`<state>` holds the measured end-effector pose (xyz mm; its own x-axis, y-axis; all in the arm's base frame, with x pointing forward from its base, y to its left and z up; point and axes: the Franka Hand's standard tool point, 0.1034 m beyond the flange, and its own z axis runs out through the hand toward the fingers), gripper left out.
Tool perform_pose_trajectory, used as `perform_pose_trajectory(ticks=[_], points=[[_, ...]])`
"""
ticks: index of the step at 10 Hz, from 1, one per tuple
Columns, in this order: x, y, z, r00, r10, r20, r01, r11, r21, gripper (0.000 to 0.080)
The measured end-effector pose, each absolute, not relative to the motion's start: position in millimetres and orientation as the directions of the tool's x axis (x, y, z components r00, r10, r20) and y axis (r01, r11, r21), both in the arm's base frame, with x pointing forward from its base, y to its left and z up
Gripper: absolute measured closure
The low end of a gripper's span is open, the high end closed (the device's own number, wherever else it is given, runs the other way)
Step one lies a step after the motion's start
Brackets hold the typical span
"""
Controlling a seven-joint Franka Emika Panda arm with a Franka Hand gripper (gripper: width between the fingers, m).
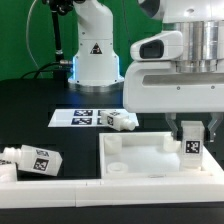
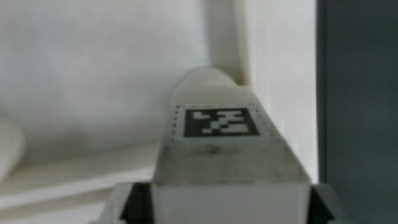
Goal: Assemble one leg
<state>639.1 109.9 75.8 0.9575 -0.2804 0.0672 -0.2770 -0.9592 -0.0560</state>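
My gripper [image 1: 191, 134] is shut on a leg [image 1: 191, 146], a small white post with a black-and-white tag, and holds it upright over the right front corner of the tabletop [image 1: 135, 158], a large white square tray. In the wrist view the leg [image 2: 221, 140] fills the middle between my fingers [image 2: 128, 205], its tag facing the camera, with the tabletop's white inner surface [image 2: 89, 90] behind it. Whether the leg's lower end touches the tabletop is hidden.
The marker board [image 1: 85, 118] lies behind the tabletop. Another white tagged leg [image 1: 123, 121] lies at its right end. Two more tagged white pieces [image 1: 32, 160] lie at the exterior view's left. A white rail [image 1: 60, 190] runs along the front. The robot base [image 1: 92, 50] stands at the back.
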Motion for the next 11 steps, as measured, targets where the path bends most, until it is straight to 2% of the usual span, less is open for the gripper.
perform_pose_trajectory(ticks=[1, 3, 5, 7, 8, 9, 10, 11], points=[[639.9, 108.4, 76.9, 0.907, -0.419, 0.041, -0.416, -0.907, -0.064, 0.0514], [644.4, 102.4, 76.0, 0.691, -0.723, -0.027, -0.721, -0.685, -0.104, 0.0514], [643.6, 100.4, 72.7, 0.540, -0.840, -0.056, -0.839, -0.532, -0.113, 0.0514], [643.1, 101.2, 72.6, 0.476, -0.877, -0.061, -0.877, -0.469, -0.108, 0.0514], [643.0, 101.4, 72.1, 0.481, -0.875, -0.060, -0.874, -0.474, -0.108, 0.0425], [642.9, 101.7, 72.2, 0.521, -0.852, -0.055, -0.851, -0.513, -0.110, 0.0285], [641.2, 104.2, 73.4, 0.615, -0.787, -0.052, -0.788, -0.609, -0.094, 0.0193], [643.0, 106.4, 76.9, 0.711, -0.701, -0.048, -0.702, -0.705, -0.096, 0.0193]])
